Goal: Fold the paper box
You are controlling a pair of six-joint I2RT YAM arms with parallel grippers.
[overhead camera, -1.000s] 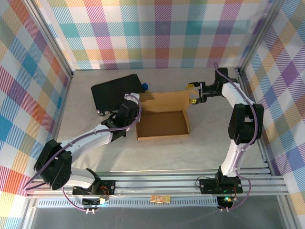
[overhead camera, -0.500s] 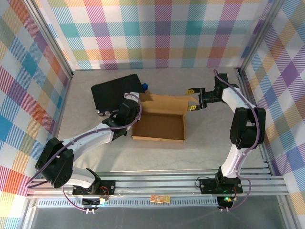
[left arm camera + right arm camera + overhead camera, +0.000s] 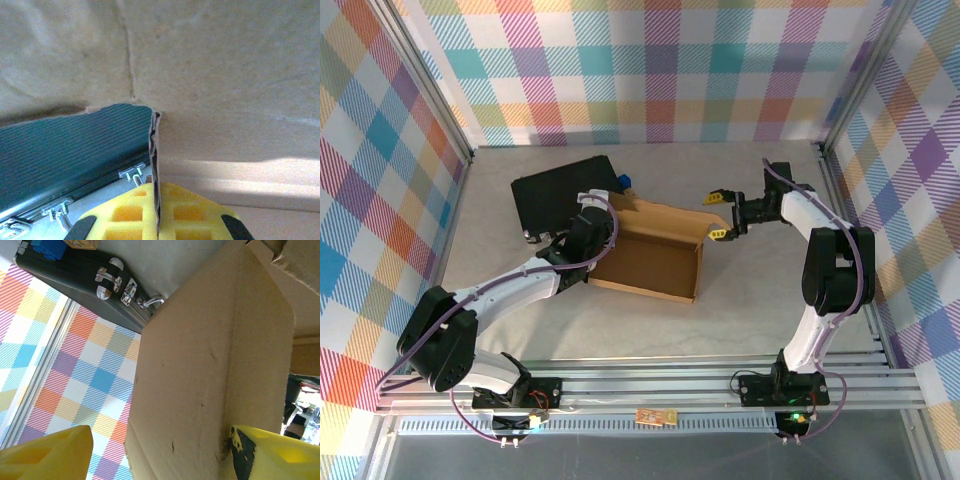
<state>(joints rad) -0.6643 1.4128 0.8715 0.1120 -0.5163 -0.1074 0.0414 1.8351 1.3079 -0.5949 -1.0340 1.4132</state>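
Brown cardboard: paper box (image 3: 655,262) on pale table (image 3: 760,300), just right of black case (image 3: 560,195); plaid walls (image 3: 650,70) around.
Top view: left gripper (image 3: 600,222) on box wall nearest case, judged anchoring it; right gripper (image 3: 716,216) at box end far from case.
Left wrist: fingers (image 3: 130,217) clamped tight on wall edge, case alongside.
Right wrist: fingers (image 3: 45,455) spread wide, flap between them, nothing gripped; judged set to push flap.
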